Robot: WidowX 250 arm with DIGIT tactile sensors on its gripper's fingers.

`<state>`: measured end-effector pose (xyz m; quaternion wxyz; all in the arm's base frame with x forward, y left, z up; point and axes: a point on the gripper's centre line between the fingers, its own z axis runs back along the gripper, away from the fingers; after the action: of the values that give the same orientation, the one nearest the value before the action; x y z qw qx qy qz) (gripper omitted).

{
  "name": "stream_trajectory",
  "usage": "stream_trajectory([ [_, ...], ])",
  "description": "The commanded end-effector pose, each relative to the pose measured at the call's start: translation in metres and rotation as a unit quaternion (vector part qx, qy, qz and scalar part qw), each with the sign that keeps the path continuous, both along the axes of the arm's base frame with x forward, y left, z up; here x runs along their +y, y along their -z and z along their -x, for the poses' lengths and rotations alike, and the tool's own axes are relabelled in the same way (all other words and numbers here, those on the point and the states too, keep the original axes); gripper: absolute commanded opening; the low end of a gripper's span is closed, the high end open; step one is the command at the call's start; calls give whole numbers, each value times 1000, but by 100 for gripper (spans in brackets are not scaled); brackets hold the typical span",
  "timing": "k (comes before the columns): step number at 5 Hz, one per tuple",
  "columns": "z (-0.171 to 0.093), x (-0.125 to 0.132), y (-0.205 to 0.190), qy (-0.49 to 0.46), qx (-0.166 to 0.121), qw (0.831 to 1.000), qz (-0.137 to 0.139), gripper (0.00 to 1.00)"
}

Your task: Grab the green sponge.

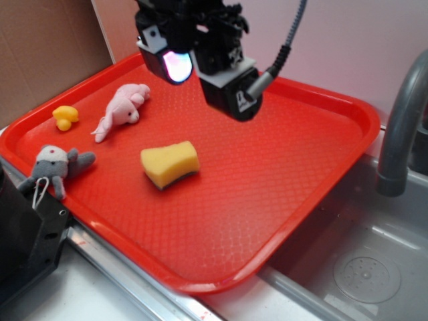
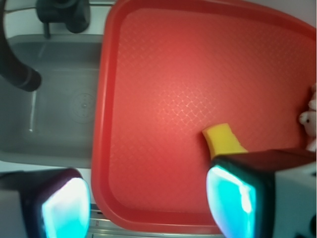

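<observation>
The green sponge (image 1: 170,164) is a yellow foam block with wavy sides and a dark bottom layer. It lies flat on the red tray (image 1: 267,174), left of centre. My gripper (image 1: 204,80) hangs high above the tray's back part, up and to the right of the sponge, apart from it. In the wrist view the gripper (image 2: 148,206) is open, with bare tray (image 2: 173,74) between its glowing fingertips. One corner of the sponge (image 2: 223,140) shows just above the right finger (image 2: 233,198), which hides the remainder.
Along the tray's left side lie a small yellow duck (image 1: 65,117), a pink plush animal (image 1: 124,107) and a grey plush animal (image 1: 57,167). A grey sink (image 1: 361,261) with a faucet (image 1: 401,127) adjoins the tray on the right. A black block stands at the lower left.
</observation>
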<state>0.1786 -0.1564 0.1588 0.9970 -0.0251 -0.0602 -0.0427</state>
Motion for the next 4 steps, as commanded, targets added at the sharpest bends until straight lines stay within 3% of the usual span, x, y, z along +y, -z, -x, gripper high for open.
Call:
stream_trajectory([
  [1, 6, 14, 22, 4, 17, 999, -30, 100],
  [2, 11, 50, 63, 65, 40, 996, -44, 100],
  [3, 2, 75, 88, 103, 62, 992, -40, 100],
  [4, -25, 73, 117, 142, 75, 986, -41, 100],
])
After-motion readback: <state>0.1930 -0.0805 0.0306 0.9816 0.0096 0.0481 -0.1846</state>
